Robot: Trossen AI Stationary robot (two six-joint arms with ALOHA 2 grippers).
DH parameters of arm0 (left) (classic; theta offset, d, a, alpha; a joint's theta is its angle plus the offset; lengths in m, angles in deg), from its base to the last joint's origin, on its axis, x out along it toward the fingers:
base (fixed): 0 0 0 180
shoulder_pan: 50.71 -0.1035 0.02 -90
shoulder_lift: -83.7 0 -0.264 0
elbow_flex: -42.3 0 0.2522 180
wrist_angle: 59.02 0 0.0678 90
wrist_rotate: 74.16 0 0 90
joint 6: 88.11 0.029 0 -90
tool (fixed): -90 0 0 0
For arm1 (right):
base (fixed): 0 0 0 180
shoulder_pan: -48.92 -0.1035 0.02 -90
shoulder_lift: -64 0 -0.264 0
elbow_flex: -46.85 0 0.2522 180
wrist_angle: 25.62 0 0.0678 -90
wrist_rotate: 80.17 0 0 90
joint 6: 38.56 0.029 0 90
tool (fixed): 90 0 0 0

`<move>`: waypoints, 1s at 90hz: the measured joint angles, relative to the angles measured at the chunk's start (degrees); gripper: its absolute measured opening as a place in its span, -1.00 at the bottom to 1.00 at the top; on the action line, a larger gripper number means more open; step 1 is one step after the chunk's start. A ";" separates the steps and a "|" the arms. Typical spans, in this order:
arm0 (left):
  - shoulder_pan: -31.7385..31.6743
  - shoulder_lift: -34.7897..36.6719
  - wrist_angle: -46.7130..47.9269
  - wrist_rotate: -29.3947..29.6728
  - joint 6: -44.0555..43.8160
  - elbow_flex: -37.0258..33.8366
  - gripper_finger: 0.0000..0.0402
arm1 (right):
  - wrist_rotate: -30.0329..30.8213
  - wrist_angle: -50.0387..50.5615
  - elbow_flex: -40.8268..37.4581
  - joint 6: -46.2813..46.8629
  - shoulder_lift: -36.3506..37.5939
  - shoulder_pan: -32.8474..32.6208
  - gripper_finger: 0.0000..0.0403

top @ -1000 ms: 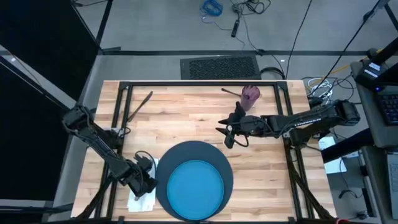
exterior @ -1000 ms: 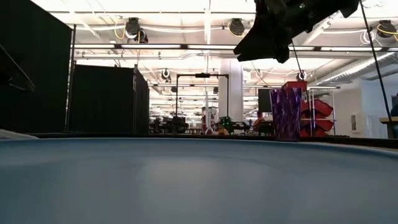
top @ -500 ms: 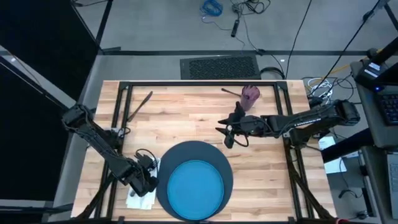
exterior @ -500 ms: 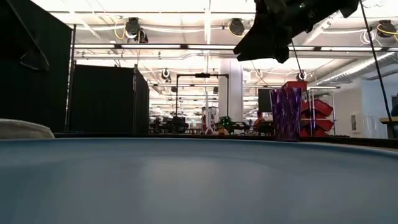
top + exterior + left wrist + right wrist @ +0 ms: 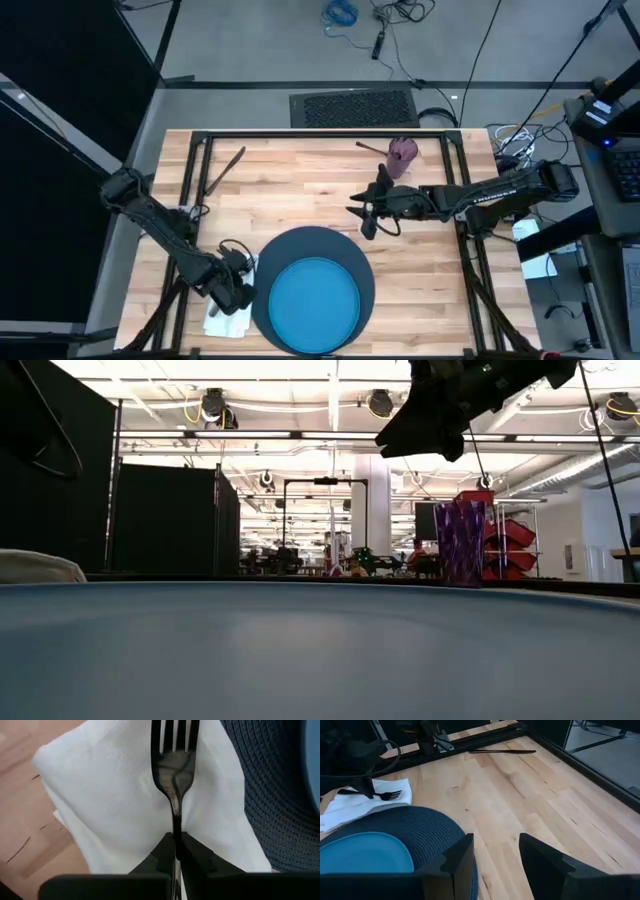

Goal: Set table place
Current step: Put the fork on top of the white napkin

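My left gripper (image 5: pixel 175 851) is shut on a metal fork (image 5: pixel 175 765) low over the white napkin (image 5: pixel 110 795), which lies flat on the table (image 5: pixel 300 190) left of the navy mat (image 5: pixel 300 250). The fork (image 5: pixel 382 795) sits level over the napkin (image 5: pixel 365 802); I cannot tell whether they touch. The blue plate (image 5: pixel 315 305) rests on the mat. A purple cup (image 5: pixel 403 152) stands upright at the far right. My right gripper (image 5: pixel 495 855) hovers open above the table's middle, holding nothing. My left gripper pinches the fork's handle (image 5: pixel 176 825) just behind the neck between its two fingers (image 5: pixel 197 857). The fork runs along the fingers, its tines (image 5: pixel 175 732) ahead of the fingertips and over the napkin. Part of the handle shows past the fingers.
A dark utensil (image 5: pixel 225 168) lies at the far left of the table, and another (image 5: pixel 372 147) lies beside the cup. A black frame (image 5: pixel 320 135) edges the table. Bare wood lies between the mat and the far edge.
My left gripper has shifted slightly over the napkin, keeping hold of the fork. In the low view the napkin's edge shows higher beside the plate than a second ago.
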State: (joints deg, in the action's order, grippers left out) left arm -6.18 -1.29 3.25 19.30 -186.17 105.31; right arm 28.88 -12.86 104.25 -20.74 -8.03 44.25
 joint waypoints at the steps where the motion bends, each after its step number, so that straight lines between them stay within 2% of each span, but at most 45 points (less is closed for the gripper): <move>1: 0.00 0.00 0.00 0.00 0.00 0.00 -0.96 | 0.00 0.00 0.00 0.00 0.00 0.00 -0.29; 16: 0.00 0.00 0.01 0.22 0.00 0.02 -0.86 | 0.00 -0.02 0.00 -0.02 0.01 0.01 -0.29; 44: 0.00 -0.74 0.46 2.71 0.02 0.04 -0.84 | -0.02 -0.02 0.00 -0.02 0.00 0.00 -0.29; 64: -0.02 -5.17 1.43 -3.22 -0.02 0.04 -0.84 | -0.04 -0.02 0.00 -0.03 0.01 0.00 -0.29; 90: -0.22 -6.19 -0.79 -3.31 0.99 0.09 -0.84 | -0.03 -0.02 0.00 0.00 0.02 0.00 -0.29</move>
State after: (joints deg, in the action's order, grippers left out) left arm -6.40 -7.47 2.47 15.99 -185.18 105.40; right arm 28.85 -12.88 104.25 -20.74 -8.01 44.25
